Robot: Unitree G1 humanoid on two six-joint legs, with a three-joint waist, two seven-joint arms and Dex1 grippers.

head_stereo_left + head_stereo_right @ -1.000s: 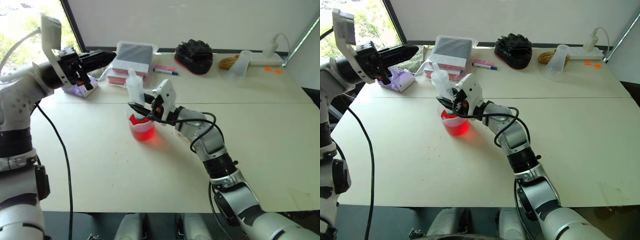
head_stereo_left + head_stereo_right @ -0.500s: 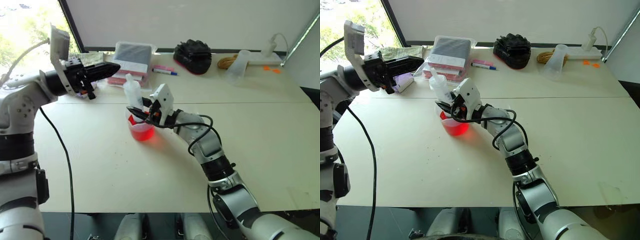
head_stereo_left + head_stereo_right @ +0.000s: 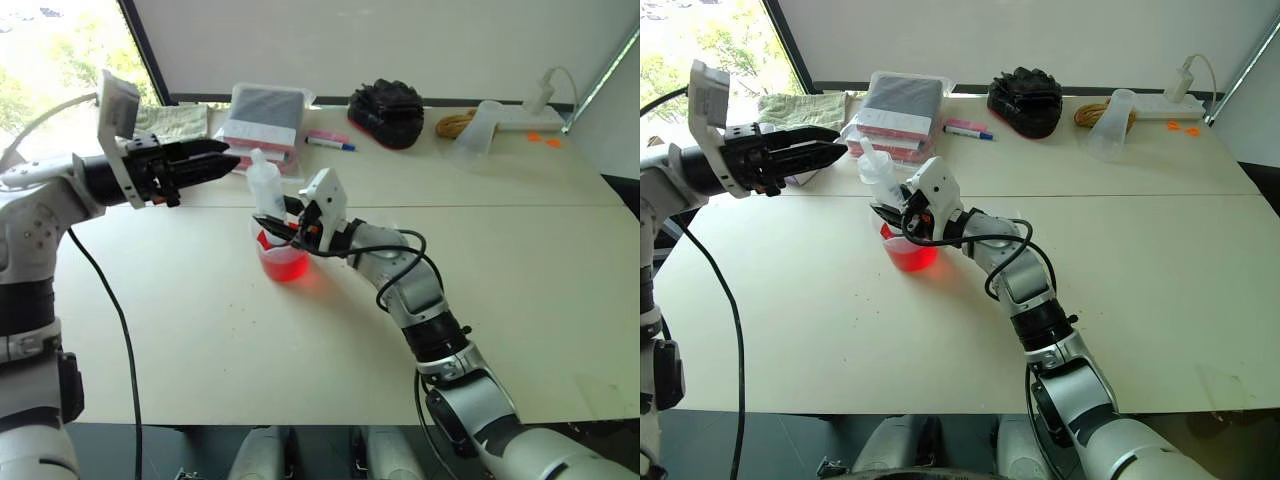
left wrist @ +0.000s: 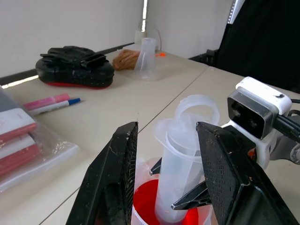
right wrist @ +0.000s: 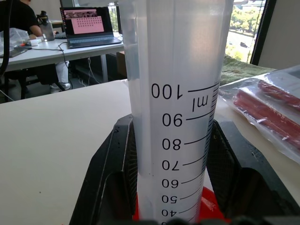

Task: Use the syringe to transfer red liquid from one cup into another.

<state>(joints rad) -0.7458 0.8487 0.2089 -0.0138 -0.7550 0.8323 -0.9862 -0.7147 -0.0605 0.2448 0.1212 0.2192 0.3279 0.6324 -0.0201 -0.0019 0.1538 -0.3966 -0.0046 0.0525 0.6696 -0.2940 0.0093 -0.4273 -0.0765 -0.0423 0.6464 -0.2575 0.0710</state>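
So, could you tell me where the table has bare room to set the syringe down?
The near half of the table, in front of the beaker, is bare, and so is the stretch right of the right gripper. The far edge is crowded: packets, markers, a black glove, an upside-down jug.

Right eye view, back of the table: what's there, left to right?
Green towel → bagged stack of red-edged books → blue-capped marker pen → black glove → coil of rope → frosted jug → white power strip.
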